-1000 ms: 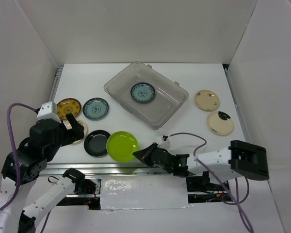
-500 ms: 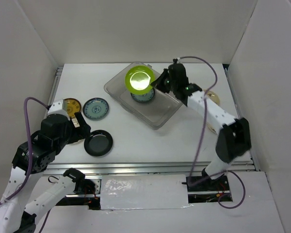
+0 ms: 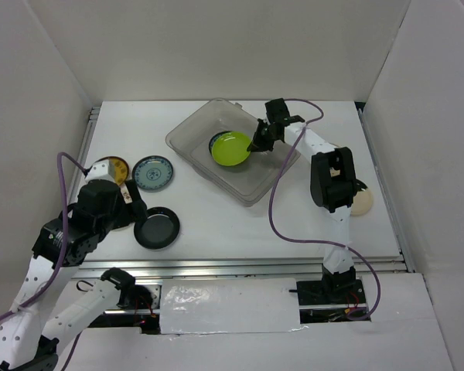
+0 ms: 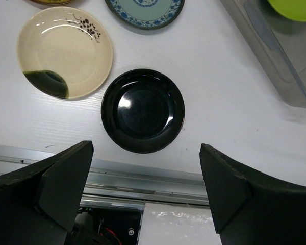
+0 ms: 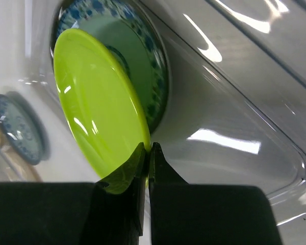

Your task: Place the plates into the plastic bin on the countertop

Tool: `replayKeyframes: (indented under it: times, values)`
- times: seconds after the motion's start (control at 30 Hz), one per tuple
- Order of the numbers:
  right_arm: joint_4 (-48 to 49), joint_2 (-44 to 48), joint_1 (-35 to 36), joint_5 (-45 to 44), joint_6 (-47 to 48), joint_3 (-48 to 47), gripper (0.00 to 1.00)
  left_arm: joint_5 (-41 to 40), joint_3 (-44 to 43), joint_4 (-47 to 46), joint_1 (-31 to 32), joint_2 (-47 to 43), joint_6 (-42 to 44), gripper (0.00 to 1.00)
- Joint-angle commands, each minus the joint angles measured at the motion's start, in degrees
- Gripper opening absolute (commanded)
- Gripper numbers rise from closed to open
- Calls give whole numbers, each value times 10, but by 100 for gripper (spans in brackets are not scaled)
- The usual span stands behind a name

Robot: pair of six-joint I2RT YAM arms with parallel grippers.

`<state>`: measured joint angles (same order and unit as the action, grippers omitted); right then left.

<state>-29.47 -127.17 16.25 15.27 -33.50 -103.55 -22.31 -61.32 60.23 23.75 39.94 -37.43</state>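
Two plates are inside the plastic bin [image 3: 187, 127] at this step.

Top view: your right pincer [image 3: 257, 144] reaches over the bin's rim, with the lime plate [image 3: 232, 148] at its tip, on the side nearer the left arm. Your left pincer [image 3: 126, 202] hangs high over the countertop [image 3: 240, 224]. The black plate [image 3: 157, 227] lies just ahead of it, with the loose teal plate [image 3: 153, 172] and the golden plate [image 3: 116, 165] farther off. Judged step: setting the lime plate down in the bin. The next move calls for you to part the right fingers, then lift clear of the bin wall.

Left wrist view: the left fingers stand spread wide and hold nothing. The black plate lies flat ahead of the gap between them, untouched. This view adds a cream plate [image 4: 65, 52] ahead and to the left of the pincer, which the top view does not show clearly.

Right wrist view: only here is the grip plain. The right fingers pinch the rim of the lime plate, which tilts on edge above a teal plate [image 5: 154, 71] on the bin floor. Whether the two plates touch cannot be told.
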Motion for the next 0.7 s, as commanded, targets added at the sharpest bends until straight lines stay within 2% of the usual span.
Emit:
replayKeyframes:
  times: [0.0, 0.17, 0.23, 0.3, 0.4, 0.43, 0.53, 0.63, 0.67]
  values:
    - [-5, -2, 2, 13, 12, -57, 0, 17, 8, -14, -4, -14, -4, 99]
    - [-1, -10, 0, 14, 3, -76, 1, 64, 45, -31, -4, -47, -62, 99]
    - [5, -6, 2, 8, -3, -77, 7, 61, 56, -40, -5, -65, -84, 99]
    - [-5, -18, 4, 8, -5, -96, 45, 47, 56, -34, -5, -70, -99, 99]
    - [-26, -22, 11, -1, 2, -114, 84, 36, 68, -12, -5, -70, -150, 99]
    - [-21, -1, 14, -5, 7, -98, 100, 40, 78, -12, -4, -73, -181, 99]
    - [-5, 53, 30, -26, 18, -64, 100, 49, 138, -14, -4, -87, -262, 99]
    - [-1, 158, 68, -94, 47, -16, 100, 54, 223, -52, -5, -106, -341, 99]
    - [4, 218, 82, -109, 56, 18, 100, 53, 259, -75, -3, -107, -354, 99]
